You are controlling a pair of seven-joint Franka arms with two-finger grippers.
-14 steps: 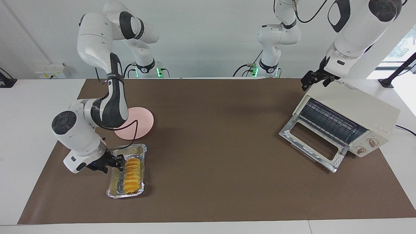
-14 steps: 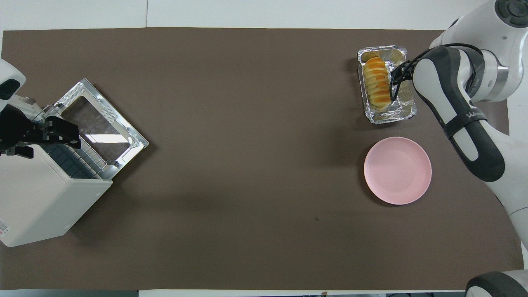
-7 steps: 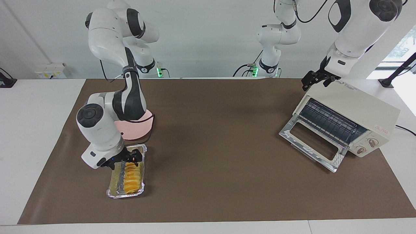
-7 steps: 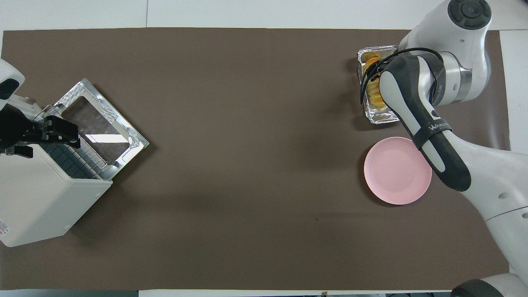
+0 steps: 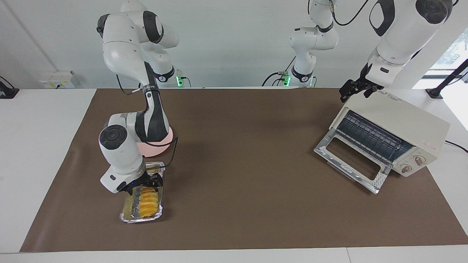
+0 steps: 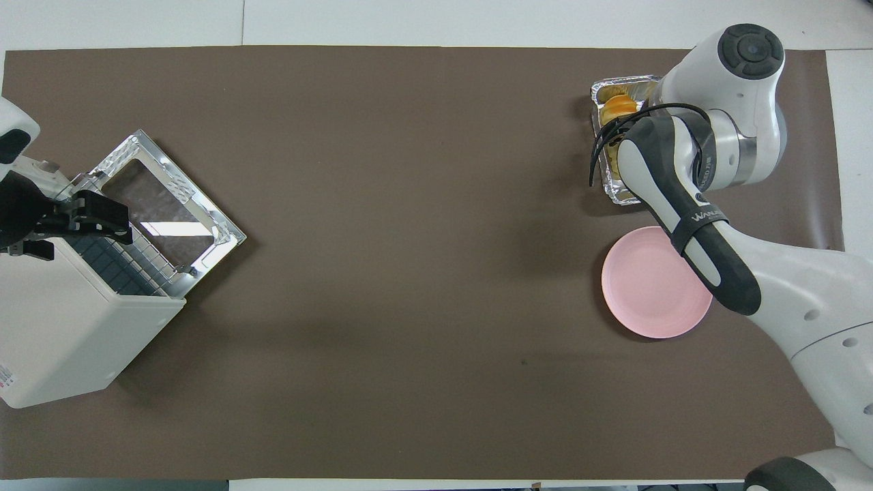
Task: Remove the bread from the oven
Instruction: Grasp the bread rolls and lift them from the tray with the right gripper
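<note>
The right arm bends sharply at its elbow, its forearm slanting down over the pink plate (image 5: pixel 161 144) and its wrist tipped so that the right gripper (image 5: pixel 143 183) points down over the bread (image 5: pixel 148 202). Its fingers are spread wide with nothing between them, and from the facing view they hang just above the loaf rather than gripping it. The bread lies in the foil tray (image 5: pixel 126 212), out of the oven (image 5: pixel 395 129), with the tray resting on the brown mat (image 5: pixel 237 164) at the right arm's end of the table. Taking the tray as the marker, the plate sits just beside it and nearer to the robots, while the oven stands well apart from it at the left arm's end of the table. The oven's glass door (image 5: pixel 349 160) is dropped open in front of it and the wire rack (image 5: pixel 373 137) inside carries nothing. The left arm waits, reaching down from high up so that the left gripper (image 5: pixel 356 89) hovers over the oven's top corner, its fingers released and holding nothing. Counted: two arms, two grippers, one loaf, one tray, one plate, one oven with two knobs (image 5: pixel 413 164), one mat.
</note>
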